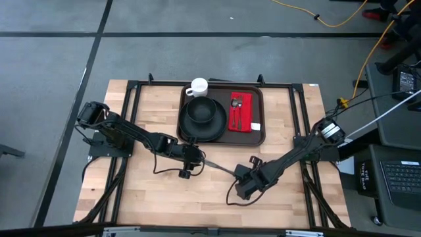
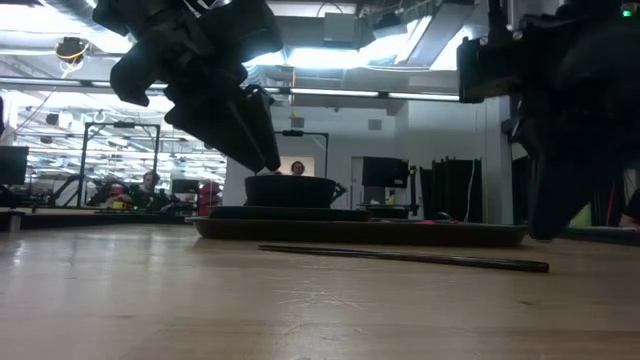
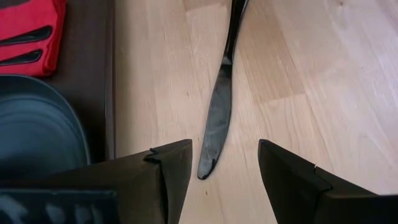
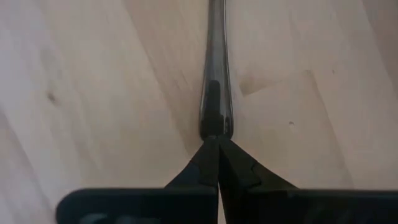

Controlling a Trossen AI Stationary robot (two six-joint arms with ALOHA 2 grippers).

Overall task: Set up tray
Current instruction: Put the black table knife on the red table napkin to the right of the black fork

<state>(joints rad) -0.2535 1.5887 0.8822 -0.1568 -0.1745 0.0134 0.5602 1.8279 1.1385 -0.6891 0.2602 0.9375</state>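
So the tray is sitting at the far middle of the wooden table, dark brown with a raised rim. On it there's a round black plate with a black bowl on top, a white mug at the far left corner of the tray, and a red napkin on the right side with dark cutlery lying on it.

Both arms are on the near side of the tray, not over it. The left gripper is just off the tray's near left corner, fingers partly open with nothing between them. In its wrist view the blade tip of a black knife lies flat on the wood right in front of the gap, and the tray edge with the plate and the napkin shows off to one side, so the tray is close beside this gripper but not touching it.

The right gripper is further toward the near edge, near the middle of the table, well apart from the tray. Its fingers are pressed fully together, and the tips sit right at the handle end of the knife. Can't tell if they actually touch it.

The knife runs diagonally across the bare wood between the two grippers, and the low view shows it lying flat on the table in front of the tray
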